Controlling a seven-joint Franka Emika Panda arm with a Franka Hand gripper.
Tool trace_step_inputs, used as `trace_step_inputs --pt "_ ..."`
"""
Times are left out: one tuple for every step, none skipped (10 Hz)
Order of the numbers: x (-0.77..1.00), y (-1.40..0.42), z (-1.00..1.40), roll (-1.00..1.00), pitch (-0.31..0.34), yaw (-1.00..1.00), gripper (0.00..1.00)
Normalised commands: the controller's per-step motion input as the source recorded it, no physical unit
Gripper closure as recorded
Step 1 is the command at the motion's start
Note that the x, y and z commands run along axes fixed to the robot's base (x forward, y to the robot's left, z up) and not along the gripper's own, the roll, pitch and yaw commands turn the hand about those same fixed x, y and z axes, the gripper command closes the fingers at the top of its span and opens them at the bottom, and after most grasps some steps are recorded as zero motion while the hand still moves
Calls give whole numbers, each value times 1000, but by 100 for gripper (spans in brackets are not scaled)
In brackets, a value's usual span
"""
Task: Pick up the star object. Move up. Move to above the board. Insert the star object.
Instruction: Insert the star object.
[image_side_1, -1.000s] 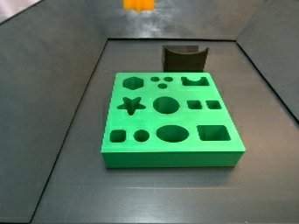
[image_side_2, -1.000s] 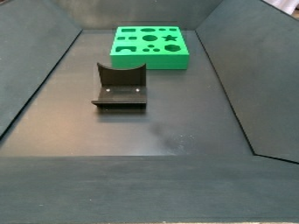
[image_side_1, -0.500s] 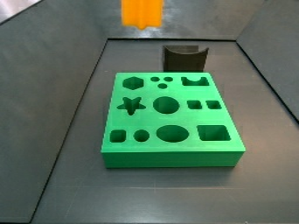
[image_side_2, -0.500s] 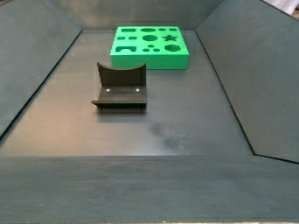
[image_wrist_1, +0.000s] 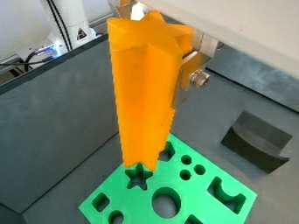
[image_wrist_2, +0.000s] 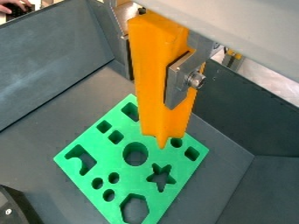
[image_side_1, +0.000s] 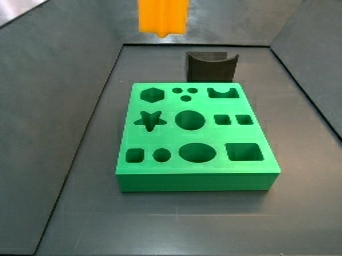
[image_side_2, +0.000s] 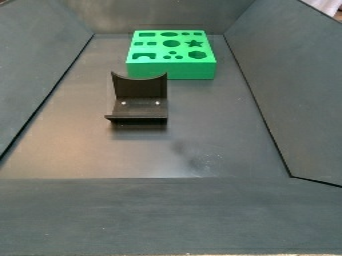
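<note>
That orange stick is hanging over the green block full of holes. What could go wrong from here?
The claw holds the star object high above the board. Risks, as I judge them:
1. Its ridges may not line up with the star hole, so it could jam on the rim.
2. Other holes lie close by, such as the round one, so a small sideways error might land it wrong.

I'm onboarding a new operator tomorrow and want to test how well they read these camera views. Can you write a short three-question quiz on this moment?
1. True or false: the star object is already seated in the board.
2. What is the gripper shut on?
3. In a side view, where does the fixture stand: A) beyond the board, B) on top of it?

Key: 1. False; it hangs above the board. 2. The star object. 3. A.
</note>
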Motion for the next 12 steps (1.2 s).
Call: trace_step_inputs --pt "77 31 -157 0 40 -306 100" --pt "-17 0 -211 21 29 -1000 100" --pt "-23 111 -271 0 0 -497 100" --pt "0 97 -477 -21 -40 131 100" --pt "0 26 -600 -6 -90 340 100" --pt "0 0 -623 0 -119 400 100" --pt "0 0 -549 3 -100 357 100" --pt "0 0 -483 14 -96 329 100" --pt "0 0 -429 44 -84 351 100" --pt "0 0 -69 0 -61 77 100" --pt "0 -14 -149 0 -33 43 100" --pt "-51 -11 -446 210 -19 111 100"
